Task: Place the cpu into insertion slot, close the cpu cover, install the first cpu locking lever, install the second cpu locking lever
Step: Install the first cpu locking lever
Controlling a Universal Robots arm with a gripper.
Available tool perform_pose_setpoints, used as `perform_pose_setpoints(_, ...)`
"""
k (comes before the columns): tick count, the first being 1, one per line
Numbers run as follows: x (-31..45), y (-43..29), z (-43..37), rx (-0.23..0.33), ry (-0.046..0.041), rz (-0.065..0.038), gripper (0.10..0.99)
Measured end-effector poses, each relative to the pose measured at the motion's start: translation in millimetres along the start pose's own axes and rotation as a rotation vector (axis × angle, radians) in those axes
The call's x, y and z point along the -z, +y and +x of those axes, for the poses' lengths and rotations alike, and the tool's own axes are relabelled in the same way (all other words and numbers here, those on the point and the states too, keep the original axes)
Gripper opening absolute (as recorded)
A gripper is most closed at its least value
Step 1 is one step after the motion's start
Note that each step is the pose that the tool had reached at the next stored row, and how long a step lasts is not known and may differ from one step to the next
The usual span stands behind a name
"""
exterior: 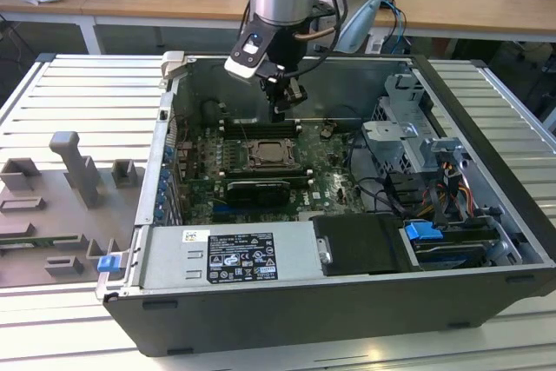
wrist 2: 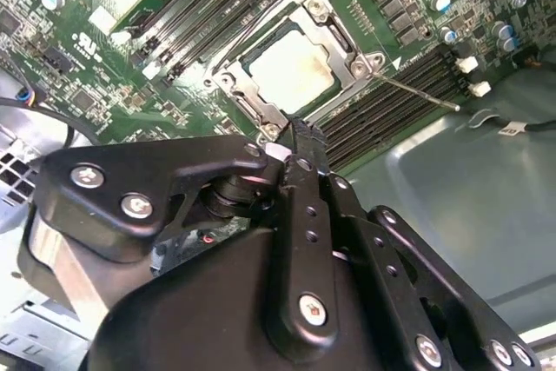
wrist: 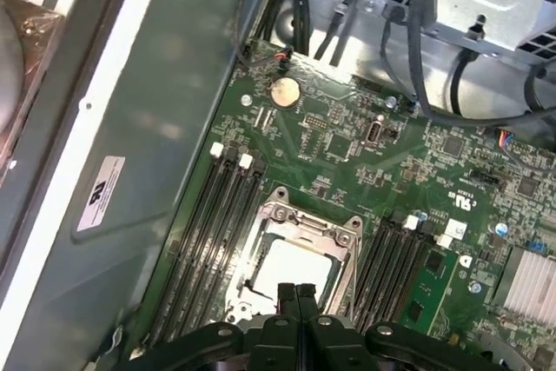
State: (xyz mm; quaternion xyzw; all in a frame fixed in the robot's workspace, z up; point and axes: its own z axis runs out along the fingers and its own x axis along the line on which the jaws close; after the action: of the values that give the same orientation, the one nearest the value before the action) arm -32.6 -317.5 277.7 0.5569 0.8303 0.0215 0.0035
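Note:
The cpu (wrist 2: pixel 291 71) lies pale and flat in the insertion slot (exterior: pixel 271 155) on the green board. The silvery cpu cover (wrist: pixel 306 219) is folded down around it, framing its face. One thin locking lever (wrist 2: pixel 419 93) sticks out sideways from a corner of the cover, over the memory slots. My gripper (wrist: pixel 295 291) hangs just above the socket's edge nearest the case's back wall. Its two black fingers (wrist 2: pixel 306 141) are pressed together with nothing between them. In the exterior view the gripper (exterior: pixel 280 112) is inside the open case, slightly behind the socket.
Long black memory slots (wrist: pixel 217 215) flank the socket on both sides. A drive cage with cables (exterior: pixel 408 141) fills the exterior view's right, a power supply (exterior: pixel 230 254) the front. The case's back wall (wrist: pixel 130 128) is close by. A grey fixture tray (exterior: pixel 61 206) lies outside.

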Motion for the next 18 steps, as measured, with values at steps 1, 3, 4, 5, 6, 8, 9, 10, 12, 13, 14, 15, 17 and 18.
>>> perform_pose_setpoints(1,0.0,0.0,0.0,0.011,0.0004,0.0,0.106)
perform_pose_setpoints(3,-0.1,-0.2,0.1,0.044,0.0018,0.001,0.106)
perform_pose_setpoints(4,-0.2,-0.2,0.1,0.057,0.0023,0.001,0.106)
perform_pose_setpoints(5,-0.2,-0.2,0.1,0.08,0.0031,0.002,0.106)
perform_pose_setpoints(6,-0.4,-0.2,0.1,0.105,0.0041,0.002,0.106)
perform_pose_setpoints(8,-0.5,-0.2,0.1,0.138,0.0055,0.003,0.106)
perform_pose_setpoints(9,-0.7,-0.2,0.1,0.163,0.0064,0.003,0.106)
perform_pose_setpoints(10,-0.7,-0.2,0.1,0.178,0.0071,0.003,0.106)
perform_pose_setpoints(12,-0.8,-0.2,0.1,0.219,0.0086,0.004,0.106)
perform_pose_setpoints(13,-0.9,-0.2,0.1,0.239,0.0095,0.004,0.106)
perform_pose_setpoints(14,-0.9,-0.2,0.1,0.255,0.0101,0.005,0.106)
perform_pose_setpoints(15,-0.9,-0.2,0.1,0.268,0.0106,0.005,0.106)
perform_pose_setpoints(17,-1.0,-0.2,0.1,0.299,0.0118,0.005,0.106)
perform_pose_setpoints(18,-1.0,-0.2,0.1,0.318,0.0126,0.006,0.106)
